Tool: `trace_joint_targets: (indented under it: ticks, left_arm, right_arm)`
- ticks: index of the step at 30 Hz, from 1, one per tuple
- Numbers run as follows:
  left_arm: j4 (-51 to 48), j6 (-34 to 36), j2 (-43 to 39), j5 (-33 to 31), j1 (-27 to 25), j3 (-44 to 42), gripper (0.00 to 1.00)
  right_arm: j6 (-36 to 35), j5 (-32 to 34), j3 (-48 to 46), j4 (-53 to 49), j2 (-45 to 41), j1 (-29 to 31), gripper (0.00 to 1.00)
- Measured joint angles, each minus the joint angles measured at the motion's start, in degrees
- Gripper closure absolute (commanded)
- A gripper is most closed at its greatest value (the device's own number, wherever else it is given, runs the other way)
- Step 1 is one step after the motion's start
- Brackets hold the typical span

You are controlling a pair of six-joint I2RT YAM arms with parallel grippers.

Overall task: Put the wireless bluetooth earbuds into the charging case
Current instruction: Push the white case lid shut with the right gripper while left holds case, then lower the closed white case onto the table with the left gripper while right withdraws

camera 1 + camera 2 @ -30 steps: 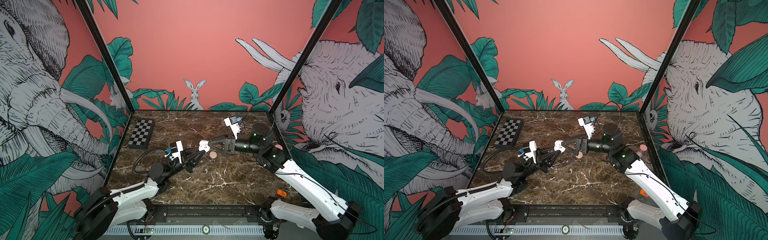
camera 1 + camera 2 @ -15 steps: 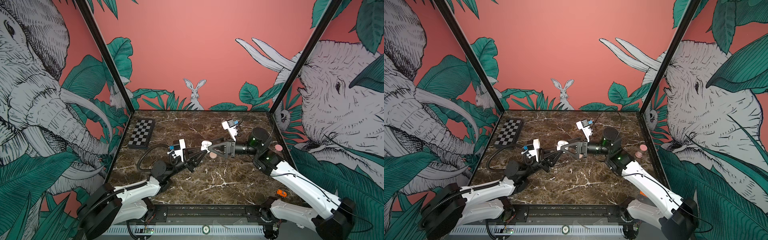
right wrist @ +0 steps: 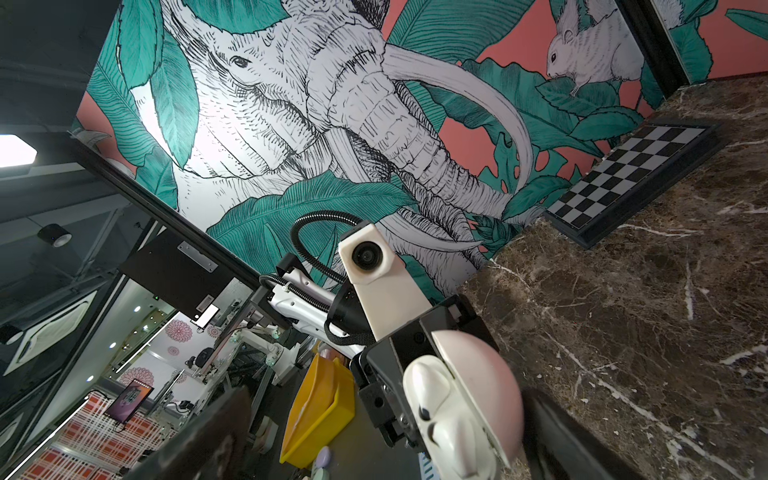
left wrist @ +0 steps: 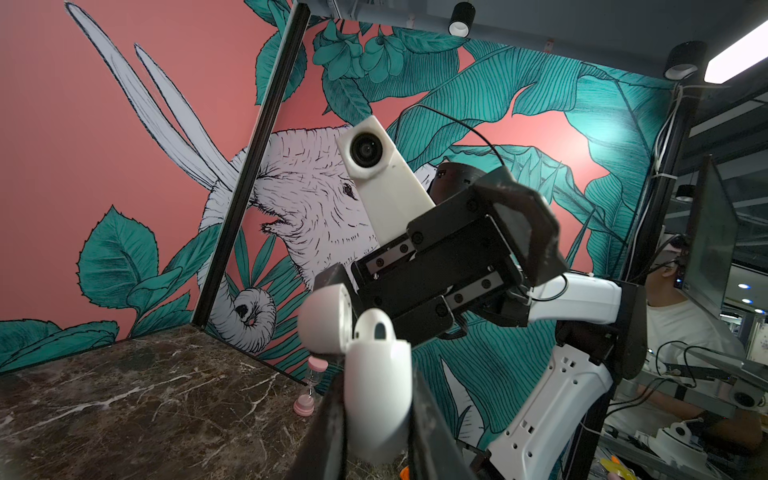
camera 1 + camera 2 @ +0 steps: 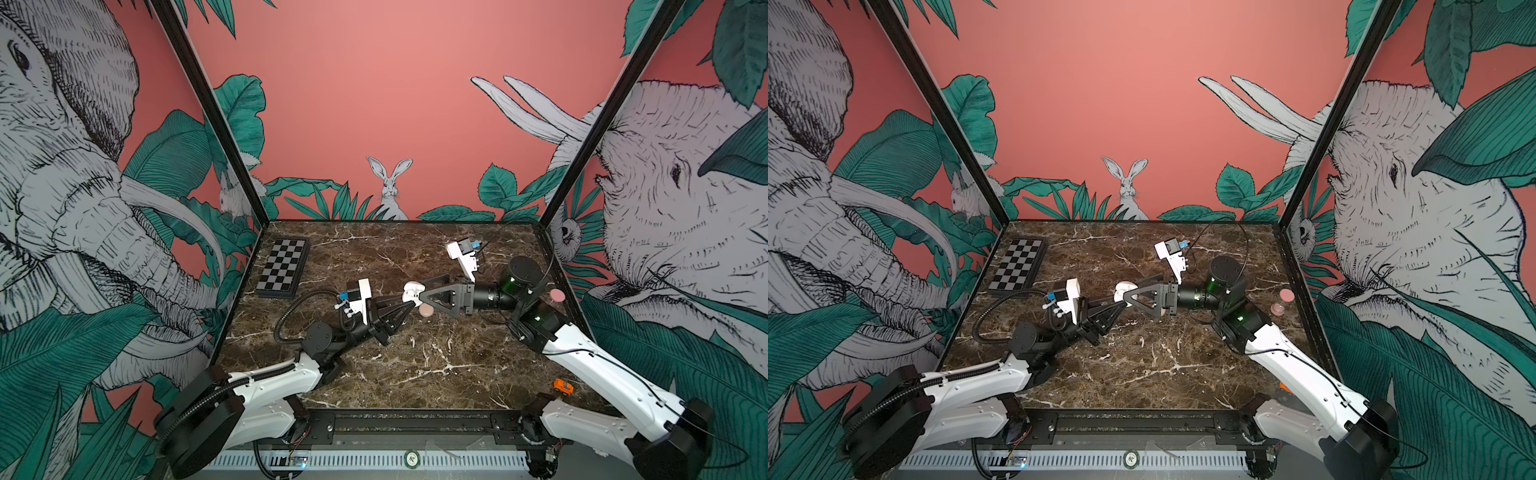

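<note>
Coral-pink walls printed with elephants, leaves and one rabbit are set around a brown marble table veined in white. Two white-and-black robot arms are mounted at its near edge, a left arm and a right arm. One white rounded plastic charging case is held above the middle of the table, clenched between the fingers of the left end effector. In the left wrist view its round hinged lid is seen swung open. One tiny whitish plastic earbud is seated in the case, its bulb standing above the rim; whether a second is seated beside it cannot be told. The right end effector is released, its two black fingers spread wide on either side of the case, with nothing gripped. One pale pink round puck is seen just below the right end effector in a top view. One black-and-white chequered board is laid at the far left of the table. One pink-capped hourglass is stood near the right edge, and one small orange object is lying at the near right corner.
</note>
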Motion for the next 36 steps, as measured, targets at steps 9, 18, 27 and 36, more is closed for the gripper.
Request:
trace_joint_targets:
  ticks: [9,18,27,36]
  left_arm:
    - [0.0,-0.1,0.4,-0.3,0.0,0.0,1.00]
    - [0.1,-0.1,0.6,-0.4,0.0,0.0,1.00]
    - [-5.4,-0.1,-0.3,-7.0,0.0,0.0,1.00]
    - [-29.4,-1.3,-8.0,-20.1,1.0,2.6,1.00]
  right_arm:
    - [0.0,-0.1,0.0,0.0,-1.3,0.0,0.02]
    - [-1.4,0.4,0.0,-1.8,-2.6,0.0,0.02]
    - [-14.3,12.7,6.2,-20.3,-10.5,0.0,0.02]
    - [-21.0,37.0,6.8,-32.8,-13.0,-0.7,0.02]
